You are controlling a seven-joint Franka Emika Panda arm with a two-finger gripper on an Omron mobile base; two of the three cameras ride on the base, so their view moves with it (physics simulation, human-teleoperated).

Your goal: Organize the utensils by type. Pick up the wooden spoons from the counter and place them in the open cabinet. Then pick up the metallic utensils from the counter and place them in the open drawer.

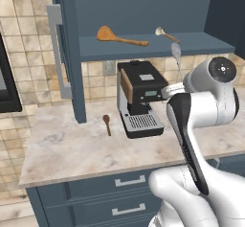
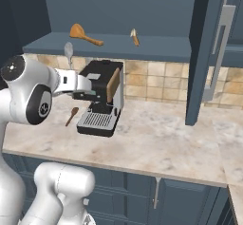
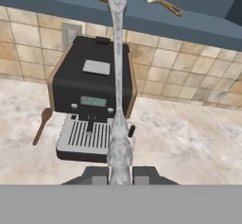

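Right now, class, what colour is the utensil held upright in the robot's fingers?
Silver-grey: the metal spoon shows best in the hand view.

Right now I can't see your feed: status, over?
Tool shut on metal spoon, held upright. Both wooden spoons in cabinet. Brown spoon on counter. Coffee machine just ahead.

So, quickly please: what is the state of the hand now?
Hand: closed on the silver metal spoon, held upright in front of the coffee machine.
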